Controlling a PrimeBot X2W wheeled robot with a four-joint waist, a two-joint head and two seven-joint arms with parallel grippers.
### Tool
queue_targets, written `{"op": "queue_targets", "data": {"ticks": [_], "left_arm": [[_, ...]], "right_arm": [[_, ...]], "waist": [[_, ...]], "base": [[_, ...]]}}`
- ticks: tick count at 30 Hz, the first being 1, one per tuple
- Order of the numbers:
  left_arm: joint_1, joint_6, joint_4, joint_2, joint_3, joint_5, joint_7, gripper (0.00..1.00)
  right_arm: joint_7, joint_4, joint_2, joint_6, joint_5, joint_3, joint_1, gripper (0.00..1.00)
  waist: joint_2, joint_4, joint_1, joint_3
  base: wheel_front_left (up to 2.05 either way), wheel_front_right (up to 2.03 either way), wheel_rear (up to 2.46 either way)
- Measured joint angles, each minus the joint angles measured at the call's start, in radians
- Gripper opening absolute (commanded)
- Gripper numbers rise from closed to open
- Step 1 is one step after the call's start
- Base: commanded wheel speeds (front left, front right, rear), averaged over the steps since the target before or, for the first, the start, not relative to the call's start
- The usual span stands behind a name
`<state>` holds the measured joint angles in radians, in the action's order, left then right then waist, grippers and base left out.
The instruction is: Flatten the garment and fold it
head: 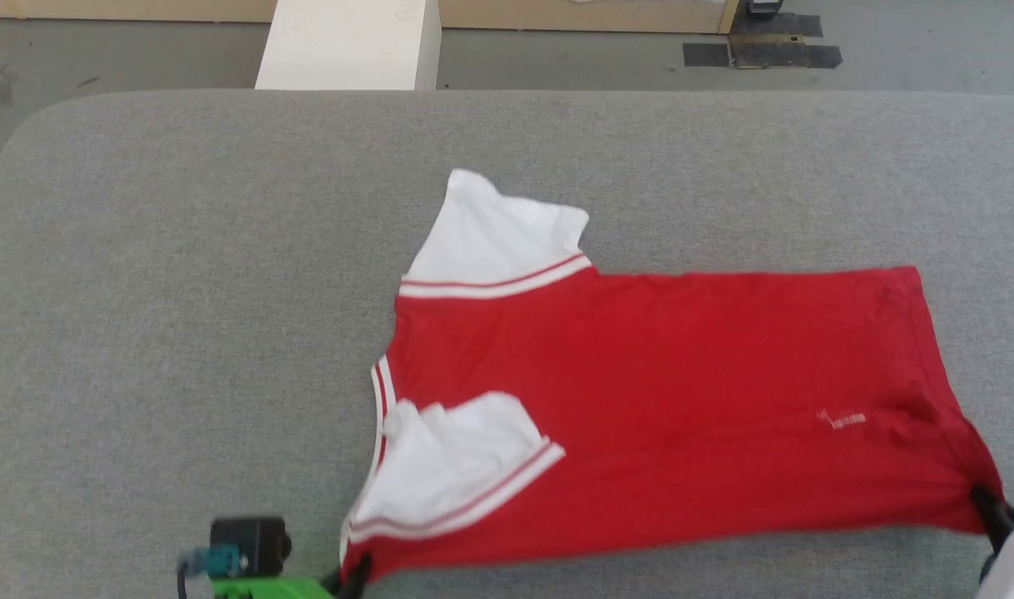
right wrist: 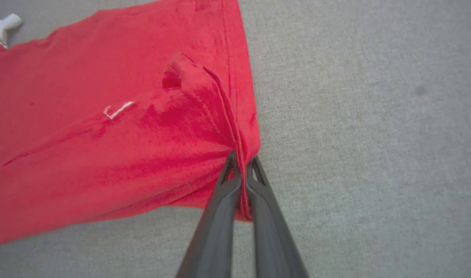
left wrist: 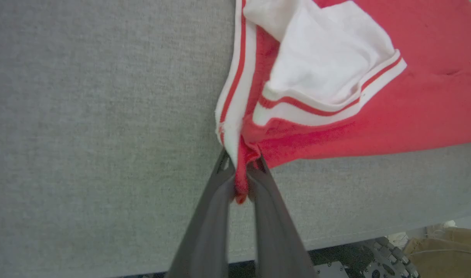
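A red jersey-style T-shirt with white short sleeves [head: 665, 399] lies spread sideways on the grey fabric-covered table [head: 182, 291], a little right of the middle. Its neck end points to the robot's left and its hem to the right. The side facing up is plain red, apart from a small white mark [head: 843, 420] near the hem.

The far sleeve [head: 494, 233] lies out flat, pointing away from the robot, with its white-and-red striped trim along the seam. The near sleeve [head: 448, 466] is crumpled and folded back over the red body.

The left jaws are closed on the shirt's near left corner. Their long dark fingers [left wrist: 212, 224] pinch a bunch of red cloth just beside the striped trim, and a tip of it pokes out between them. The right jaws are closed on the near corner of the hem. Their fingers [right wrist: 220, 224] are pressed together on the hem seam, and creases fan out from the pinch. In the head view these right fingers [head: 993, 512] show at the lower right edge.

The near edge of the shirt runs fairly straight between the two grips. It is raised off the table at the grips.

A black camera block [head: 249, 545] on a green mount [head: 265, 586] sits above the left wrist. Beyond the table are a grey floor [head: 556, 58], a white block [head: 348, 46] and patches of black tape [head: 760, 54].
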<state>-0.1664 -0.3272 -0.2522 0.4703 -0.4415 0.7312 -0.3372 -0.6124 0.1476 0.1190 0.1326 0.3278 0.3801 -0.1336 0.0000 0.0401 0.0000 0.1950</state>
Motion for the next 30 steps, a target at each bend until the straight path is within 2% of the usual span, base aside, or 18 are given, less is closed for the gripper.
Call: {"op": "queue_targets", "data": {"ticks": [3, 7, 8, 9, 10, 11, 16, 20, 25, 28, 30], "left_arm": [[-0.055, -0.003, 0.011, -0.02, -0.008, 0.027, 0.005, 0.0], [-0.064, 0.009, 0.059, -0.065, -0.002, 0.046, 0.068, 0.0], [-0.06, 0.018, 0.08, -0.076, 0.002, 0.048, 0.086, 0.26], [-0.056, 0.028, 0.1, -0.083, 0.002, 0.05, 0.097, 0.4], [-0.052, 0.035, 0.117, -0.088, 0.002, 0.05, 0.103, 0.65], [-0.047, 0.039, 0.137, -0.091, 0.004, 0.052, 0.111, 1.0], [-0.028, 0.053, 0.167, -0.094, 0.038, 0.056, 0.165, 1.0], [-0.028, 0.05, 0.109, -0.074, 0.094, 0.047, 0.225, 1.0], [0.05, 0.034, -0.03, 0.022, 0.135, -0.045, 0.24, 1.0], [0.206, 0.043, -0.066, 0.077, 0.14, -0.124, 0.228, 1.0], [0.324, 0.051, -0.067, 0.091, 0.136, -0.162, 0.208, 1.0]], "right_arm": [[-0.003, -0.003, -0.02, 0.0, -0.015, 0.025, -0.044, 0.0], [0.022, -0.026, -0.039, 0.0, -0.021, 0.039, -0.065, 0.0], [0.037, -0.031, -0.041, 0.0, -0.023, 0.038, -0.065, 0.15], [0.051, -0.036, -0.041, 0.0, -0.026, 0.033, -0.065, 0.84], [0.058, -0.041, -0.041, 0.0, -0.03, 0.029, -0.065, 1.0], [0.068, -0.048, -0.042, 0.0, -0.032, 0.026, -0.063, 1.0], [0.093, -0.047, -0.038, 0.0, -0.025, -0.004, -0.059, 1.0], [0.122, 0.002, -0.03, 0.0, -0.021, -0.017, -0.051, 1.0], [0.176, 0.08, -0.022, 0.0, -0.022, -0.037, -0.027, 1.0], [0.212, 0.115, -0.016, 0.0, -0.023, -0.051, 0.002, 1.0], [0.231, 0.13, -0.009, 0.0, -0.024, -0.06, 0.025, 1.0]], "waist": [[0.0, 0.001, 0.0, -0.002], [0.0, 0.007, 0.0, -0.007], [0.0, 0.008, 0.0, -0.009], [0.0, 0.009, 0.0, -0.013], [0.0, 0.009, 0.0, -0.016], [0.0, 0.009, 0.0, -0.021], [0.0, 0.004, 0.0, -0.05], [0.0, -0.008, 0.0, -0.07], [0.0, -0.028, 0.0, -0.062], [0.0, -0.033, 0.0, -0.037], [0.0, -0.035, 0.0, -0.015]], "base": [[0.0, 0.0, 0.0], [0.0, 0.0, 0.0], [0.0, 0.0, 0.0], [0.0, 0.0, 0.0], [0.0, 0.0, 0.0], [0.0, 0.0, 0.0], [0.0, 0.0, 0.0], [0.0, 0.0, 0.0], [0.0, 0.0, 0.0], [0.0, 0.0, 0.0], [0.0, 0.0, 0.0]]}}
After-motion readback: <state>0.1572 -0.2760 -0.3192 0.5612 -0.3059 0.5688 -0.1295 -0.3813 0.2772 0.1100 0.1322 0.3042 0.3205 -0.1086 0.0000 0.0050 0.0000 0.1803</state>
